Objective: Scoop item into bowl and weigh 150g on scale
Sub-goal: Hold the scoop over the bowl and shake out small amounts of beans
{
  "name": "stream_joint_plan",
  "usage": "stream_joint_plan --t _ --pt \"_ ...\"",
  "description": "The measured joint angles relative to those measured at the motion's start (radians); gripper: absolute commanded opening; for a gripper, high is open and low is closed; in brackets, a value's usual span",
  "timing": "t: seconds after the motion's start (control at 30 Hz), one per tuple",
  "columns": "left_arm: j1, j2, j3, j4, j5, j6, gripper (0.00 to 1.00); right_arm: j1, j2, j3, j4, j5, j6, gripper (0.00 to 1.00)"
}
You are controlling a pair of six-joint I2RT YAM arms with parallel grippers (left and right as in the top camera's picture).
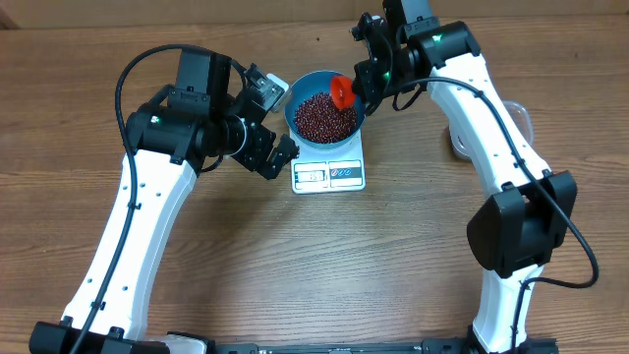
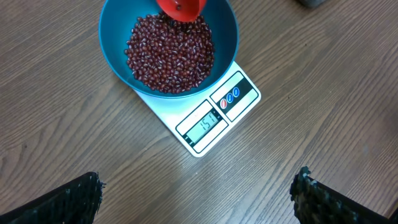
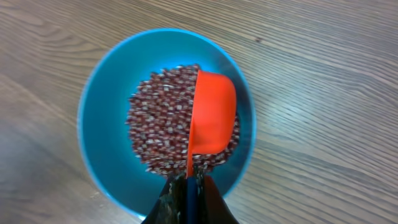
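Observation:
The blue bowl (image 1: 293, 110) stands on the white scale (image 1: 329, 175) and holds a heap of dark red beans (image 1: 322, 118). In the left wrist view the scale (image 2: 214, 121) has a lit display that looks like 151, with the bowl (image 2: 115, 37) and beans (image 2: 169, 53) above it. My right gripper (image 3: 189, 183) is shut on the thin handle of an orange scoop (image 3: 214, 112), which hangs tipped over the beans (image 3: 158, 118) inside the bowl (image 3: 102, 124). My left gripper (image 2: 198, 185) is open and empty over bare wood, just left of the scale.
A clear plastic tub (image 1: 521, 123) sits at the right, partly behind the right arm. The left arm (image 1: 187, 128) leans in close to the scale's left side. Bare wooden table surrounds the scale.

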Motion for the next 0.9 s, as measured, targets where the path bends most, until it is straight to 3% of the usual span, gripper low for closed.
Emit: stream_joint_plan --t 0.9 --pt "0.000 0.000 0.000 0.000 0.000 0.000 1.00 0.047 0.064 0.002 0.029 0.058 0.000 0.04"
